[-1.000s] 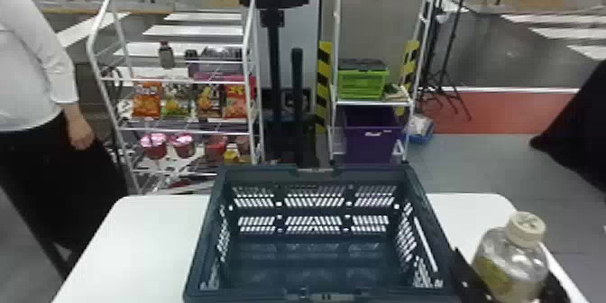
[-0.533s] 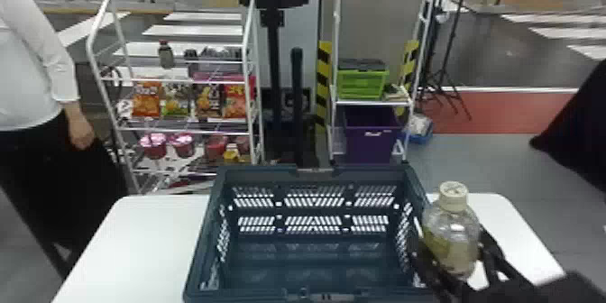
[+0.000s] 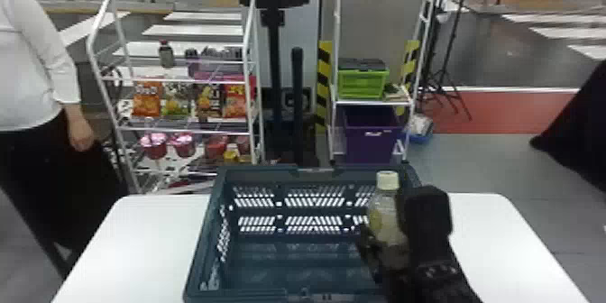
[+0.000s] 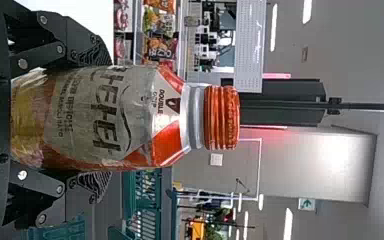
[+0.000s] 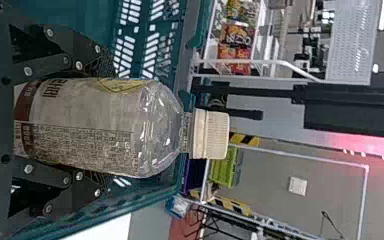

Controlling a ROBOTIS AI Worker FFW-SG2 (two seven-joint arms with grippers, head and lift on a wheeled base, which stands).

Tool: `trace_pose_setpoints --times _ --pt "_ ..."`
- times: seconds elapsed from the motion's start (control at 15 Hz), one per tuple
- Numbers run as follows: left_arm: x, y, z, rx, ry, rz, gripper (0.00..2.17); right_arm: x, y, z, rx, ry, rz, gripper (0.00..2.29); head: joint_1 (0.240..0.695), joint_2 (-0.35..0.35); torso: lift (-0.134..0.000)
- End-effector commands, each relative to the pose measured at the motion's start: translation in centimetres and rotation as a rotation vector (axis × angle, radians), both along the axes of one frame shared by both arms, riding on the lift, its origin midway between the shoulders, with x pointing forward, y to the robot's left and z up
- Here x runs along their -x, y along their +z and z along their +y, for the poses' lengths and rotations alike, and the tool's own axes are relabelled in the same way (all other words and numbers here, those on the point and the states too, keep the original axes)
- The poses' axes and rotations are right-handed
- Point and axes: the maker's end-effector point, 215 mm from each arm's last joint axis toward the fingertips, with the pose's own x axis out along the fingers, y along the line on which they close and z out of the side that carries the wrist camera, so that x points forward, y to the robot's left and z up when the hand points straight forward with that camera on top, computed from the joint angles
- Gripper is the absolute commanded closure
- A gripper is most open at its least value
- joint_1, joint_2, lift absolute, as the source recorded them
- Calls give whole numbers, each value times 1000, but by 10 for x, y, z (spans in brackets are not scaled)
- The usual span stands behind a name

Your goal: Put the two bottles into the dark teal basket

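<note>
**Got one in each grip, caps up, and labels everywhere**

So my right gripper (image 3: 391,232) is closed in on the cream-capped bottle (image 3: 384,212), a finger on either side of its body. My left gripper (image 4: 99,120) has the orange-capped bottle (image 4: 140,120) pinched the same way.

Labels first, since I've got a great seat. The orange-capped one has a big pale label with chunky dark lettering, smaller print beside it, a little black emblem and orange-red patches by the shoulder. The cream-capped one has a block of tiny dense print, a dark red band near the base and a yellow-edged patch.

Both are standing upright, long axis running up out of my fingers, cap end away from my palm.

In the head view, the cream-capped bottle is at the right side of the dark teal basket (image 3: 200,252), in front of its far slotted wall. Can't tell how low its base is. The basket sits on the white table (image 3: 130,245). The left wrist view gives me the orange cap and the basket's teal slats past my fingers, but I can't tell if that bottle is over the basket. The right wrist view adds the fine print, plus slotted wall right behind the bottle.
</note>
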Motion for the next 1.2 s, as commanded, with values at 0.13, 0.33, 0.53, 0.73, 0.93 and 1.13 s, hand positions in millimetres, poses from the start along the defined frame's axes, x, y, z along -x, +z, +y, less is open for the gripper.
trace_pose_setpoints --times 0.13,0.33,0.53,0.73,0.93,1.13 --pt "-1 -5 1 -1 -1 7 2148 -25 -25 10 29 19 94 1939 499 0 0" --pt "0 -8 0 1 -1 12 2152 -35 -50 22 6 50 194 1939 499 0 0" --pt "0 -10 -2 4 -2 16 2148 -39 -73 18 37 53 286 1939 499 0 0" --pt "1 -12 -2 6 3 20 2152 -35 -97 16 61 64 392 1939 499 0 0" --pt "-1 -11 -2 10 7 17 2148 -41 -109 15 81 68 434 1939 499 0 0" --pt "-1 -11 -3 11 7 17 2148 -43 -120 16 80 71 460 1764 499 0 0"
